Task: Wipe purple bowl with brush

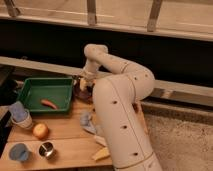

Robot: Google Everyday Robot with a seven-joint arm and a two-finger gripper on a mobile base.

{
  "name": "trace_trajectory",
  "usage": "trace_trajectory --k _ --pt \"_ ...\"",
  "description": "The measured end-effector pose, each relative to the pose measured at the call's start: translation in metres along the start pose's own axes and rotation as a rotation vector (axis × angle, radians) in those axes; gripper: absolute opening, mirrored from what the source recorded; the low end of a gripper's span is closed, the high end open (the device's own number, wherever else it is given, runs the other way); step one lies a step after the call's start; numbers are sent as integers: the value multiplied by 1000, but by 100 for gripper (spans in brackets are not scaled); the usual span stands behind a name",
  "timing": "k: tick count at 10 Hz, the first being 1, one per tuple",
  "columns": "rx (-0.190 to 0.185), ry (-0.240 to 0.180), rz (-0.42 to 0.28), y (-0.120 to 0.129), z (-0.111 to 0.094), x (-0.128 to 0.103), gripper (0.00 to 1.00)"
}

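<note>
Gripper over the purple bowl beside the green tray.

The purple bowl (86, 93) is a small, round, dark maroon dish, mostly hidden, sitting on the wooden table (65, 135) just right of the green tray (31, 89). The gripper (84, 82) hangs right above it, with a pale cream bit, apparently the brush (82, 85) head, at its tip; whether the jaws pinch it I cannot tell. The tray is a shallow rectangle holding an orange carrot-like piece (48, 104). Nearby lie a crumpled grey-blue cloth (87, 121), a round orange fruit (40, 131), bluish cups (20, 115) and a shiny metal cup (46, 149).
</note>
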Motion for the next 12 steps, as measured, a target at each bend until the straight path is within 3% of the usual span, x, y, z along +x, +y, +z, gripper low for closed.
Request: trace_trajectory --k 3,5,7,9,12 --pt "-16 19 -22 19 5 18 0" --pt "-4 37 4 14 -1 40 0" --pt "27 41 61 -8 -17 62 0" --pt "46 25 64 -22 -30 59 0" --pt "45 10 22 -18 -35 39 0"
